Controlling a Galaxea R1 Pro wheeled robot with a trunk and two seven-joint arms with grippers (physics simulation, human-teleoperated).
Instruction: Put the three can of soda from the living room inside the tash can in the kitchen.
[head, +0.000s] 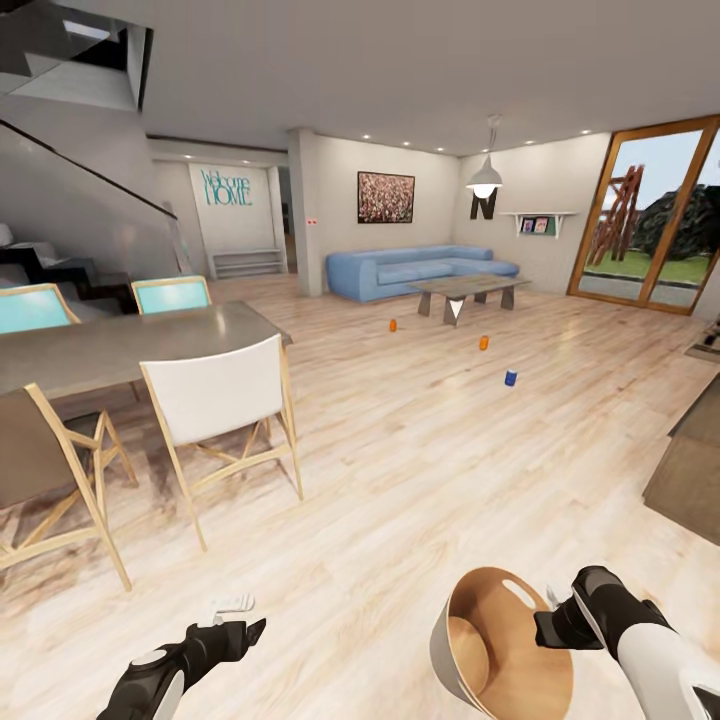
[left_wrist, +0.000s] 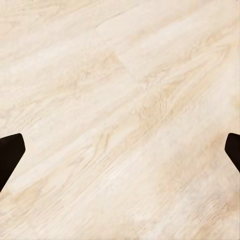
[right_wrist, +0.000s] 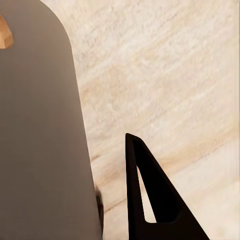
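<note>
A wide living room with a pale plank floor (head: 420, 470) stretches away to a blue sofa (head: 420, 268) and a low table (head: 468, 292) at the far wall, a white hanging lamp (head: 485, 178) above them and glass doors (head: 655, 215) to the right. A dining table (head: 110, 345) with chairs (head: 225, 400) fills the near left. At the near edge, right of centre, the bin (head: 495, 640) (brown inside, grey outside) is carried tilted, its mouth turned up toward the head camera. The right gripper (head: 552, 625) is clamped on the bin's rim, the grey wall lying against one dark finger in the right wrist view. The left gripper (head: 235, 612) hangs near left with its fingers spread wide and nothing between them, bare planks beneath. Far out on the floor, short of the low table, stand the three cans: an orange can (head: 392, 325) to the left, a second orange can (head: 484, 343) further right, and a blue can (head: 511, 377) nearest of all. The step in hand appears to be the approach, bin in tow. Next, the robot likely needs to roll forward to the blue can and lower the free left gripper onto it.
</note>
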